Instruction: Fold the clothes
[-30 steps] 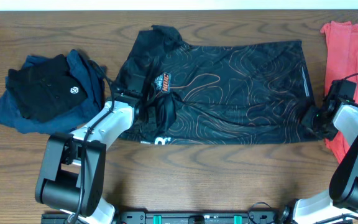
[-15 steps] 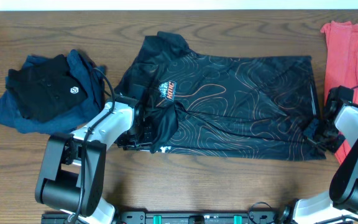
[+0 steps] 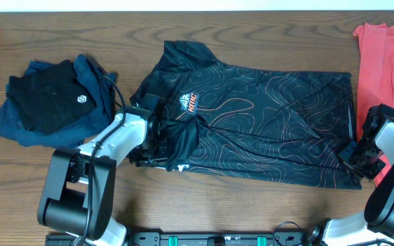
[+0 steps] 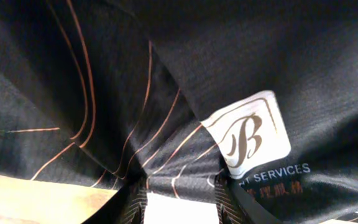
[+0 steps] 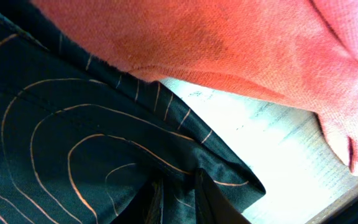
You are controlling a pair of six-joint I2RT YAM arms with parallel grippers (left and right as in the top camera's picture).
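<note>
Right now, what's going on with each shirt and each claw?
black jersey, spread out unfolded, near edge bunched up at the left claw.
left claw, part open at the black jersey.
right claw, shut on the black jersey's corner.
red shirt, lying loose and unfolded, far right.
black shirt, looks folded, on top of the blue garment.
blue garment, rumpled under the black shirt.

The black orange-lined jersey (image 4: pixel 166 74) hides the tips of the left pincer (image 4: pixel 180 208); beyond the right pincer (image 5: pixel 178 202), the coral knit garment (image 5: pixel 229 37) runs off-frame.
</note>
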